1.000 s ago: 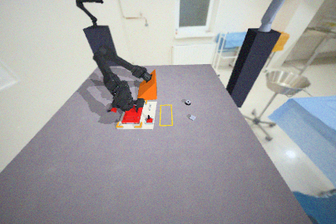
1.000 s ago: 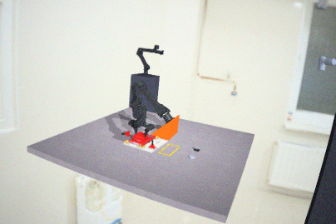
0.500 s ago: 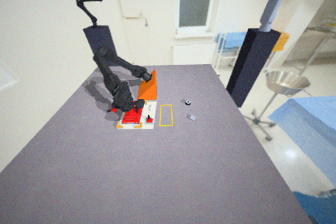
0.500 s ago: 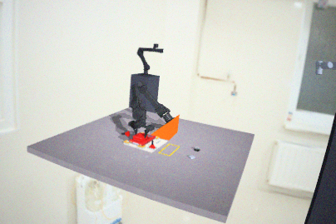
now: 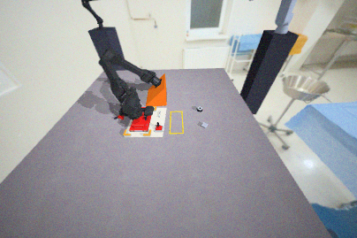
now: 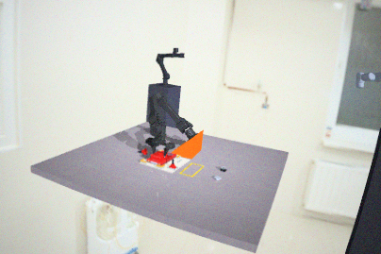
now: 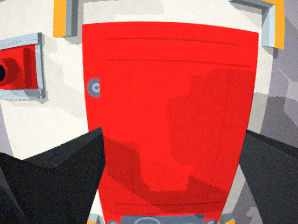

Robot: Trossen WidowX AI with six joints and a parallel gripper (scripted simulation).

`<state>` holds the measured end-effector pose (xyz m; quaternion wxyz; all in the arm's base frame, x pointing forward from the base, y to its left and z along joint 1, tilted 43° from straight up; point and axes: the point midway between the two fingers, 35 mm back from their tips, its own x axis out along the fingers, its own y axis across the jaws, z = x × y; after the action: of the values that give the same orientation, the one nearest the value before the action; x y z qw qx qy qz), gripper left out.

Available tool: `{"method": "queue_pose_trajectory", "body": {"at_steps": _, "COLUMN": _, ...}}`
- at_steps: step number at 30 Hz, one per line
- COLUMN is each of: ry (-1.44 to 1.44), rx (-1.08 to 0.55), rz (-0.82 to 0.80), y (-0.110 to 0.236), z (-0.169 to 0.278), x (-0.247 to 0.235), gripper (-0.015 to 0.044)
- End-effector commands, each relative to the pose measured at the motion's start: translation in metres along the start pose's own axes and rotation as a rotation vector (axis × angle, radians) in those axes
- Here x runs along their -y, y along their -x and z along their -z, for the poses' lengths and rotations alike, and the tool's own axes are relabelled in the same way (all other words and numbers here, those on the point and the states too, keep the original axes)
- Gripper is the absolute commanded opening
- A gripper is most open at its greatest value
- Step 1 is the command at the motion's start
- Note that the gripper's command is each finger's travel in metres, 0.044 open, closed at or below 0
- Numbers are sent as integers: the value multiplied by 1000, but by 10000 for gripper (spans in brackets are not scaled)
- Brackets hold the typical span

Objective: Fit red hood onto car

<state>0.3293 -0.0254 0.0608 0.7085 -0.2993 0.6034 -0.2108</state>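
The red hood [image 5: 140, 124] [image 7: 150, 90] lies roof up between the fingers of my gripper [image 7: 173, 136], which is shut on its two sides. It is over the car's place on the white jig board [image 5: 160, 119] [image 7: 50, 125]. In the wrist view it looks roughly lined up with the corner brackets. A grey strip of the car [image 7: 170, 220] shows past its lower edge, and a round grey part shows at its left edge. The hood hides the engine block, pegs and corner holes. I cannot tell whether it sits flat on the deck.
Orange-and-grey corner brackets [image 7: 59, 17] [image 7: 280, 25] stand around the car. A red part with a black knob [image 7: 20, 67] sits in a grey holder. An orange panel [image 5: 157, 95] [image 6: 190, 148] stands behind the board. A small dark part [image 5: 200, 109] and a pale piece [image 5: 202, 125] lie right.
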Motion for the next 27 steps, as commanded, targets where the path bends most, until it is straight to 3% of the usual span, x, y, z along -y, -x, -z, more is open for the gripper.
{"method": "queue_pose_trajectory", "body": {"at_steps": 1, "ry": 0, "rx": 0, "rz": 0, "y": 0, "z": 0, "x": 0, "gripper": 0}}
{"method": "queue_pose_trajectory", "body": {"at_steps": 2, "ry": 0, "rx": 0, "rz": 0, "y": 0, "z": 0, "x": 0, "gripper": 0}}
{"method": "queue_pose_trajectory", "body": {"at_steps": 19, "ry": 0, "rx": 0, "rz": 0, "y": 0, "z": 0, "x": 0, "gripper": 440}}
{"method": "queue_pose_trajectory", "body": {"at_steps": 23, "ry": 0, "rx": -1, "rz": -1, "y": 10, "z": -1, "x": -1, "gripper": 440}}
{"method": "queue_pose_trajectory", "body": {"at_steps": 27, "ry": 0, "rx": -5, "rz": -2, "y": 43, "z": -3, "x": -2, "gripper": 440}}
